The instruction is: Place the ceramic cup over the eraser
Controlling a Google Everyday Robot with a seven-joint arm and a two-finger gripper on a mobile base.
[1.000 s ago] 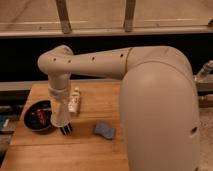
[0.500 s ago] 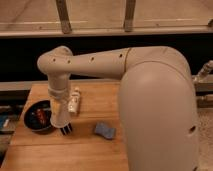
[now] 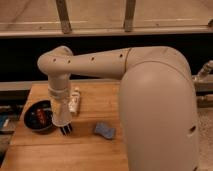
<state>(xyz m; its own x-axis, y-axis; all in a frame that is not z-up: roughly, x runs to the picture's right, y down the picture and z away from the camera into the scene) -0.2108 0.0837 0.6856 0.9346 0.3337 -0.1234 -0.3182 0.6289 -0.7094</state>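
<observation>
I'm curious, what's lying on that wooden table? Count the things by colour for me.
Black: 1, the round pan
White: 1, the squeeze tube
Blue-grey: 1, the soft pad
Total: 3
The robot's pincer hangs high between the pan and the pad, just in front of the tube.

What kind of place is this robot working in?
Probably a lab or office test area: a wooden table by a window, with a black pan, white tube and blue-grey pad. The gripper hangs beside the pan.
</observation>
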